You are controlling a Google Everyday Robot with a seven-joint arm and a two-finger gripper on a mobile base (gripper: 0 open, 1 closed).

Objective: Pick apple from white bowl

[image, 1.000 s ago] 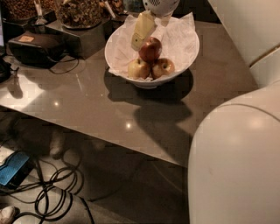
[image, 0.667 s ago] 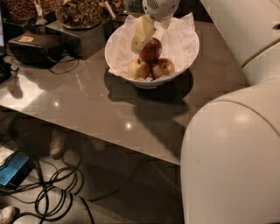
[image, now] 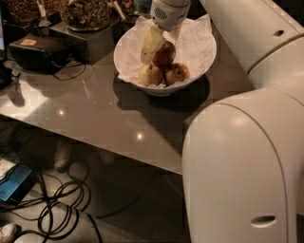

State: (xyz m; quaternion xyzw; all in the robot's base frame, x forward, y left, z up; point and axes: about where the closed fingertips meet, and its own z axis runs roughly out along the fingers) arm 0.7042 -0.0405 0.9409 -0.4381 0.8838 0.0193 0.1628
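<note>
The white bowl (image: 199, 71), lined with crinkled white paper, stands at the back of the grey table. In it lie the deep red apple (image: 165, 56) and two paler apples (image: 151, 75), (image: 176, 73) in front of it. My gripper (image: 161, 49) reaches down into the bowl from above. Its pale fingers (image: 150, 45) stand on either side of the red apple and are open. The apple rests on top of the paler apples.
Dark containers of brown snacks (image: 85, 12) stand at the back left beside the bowl. A black device with a cable (image: 35, 50) lies at the left. My white arm (image: 242, 156) fills the right foreground. Cables and a blue object (image: 14, 182) lie on the floor.
The gripper has moved down toward the red apple in the bowl. The large white arm segment has spread further left across the foreground.
</note>
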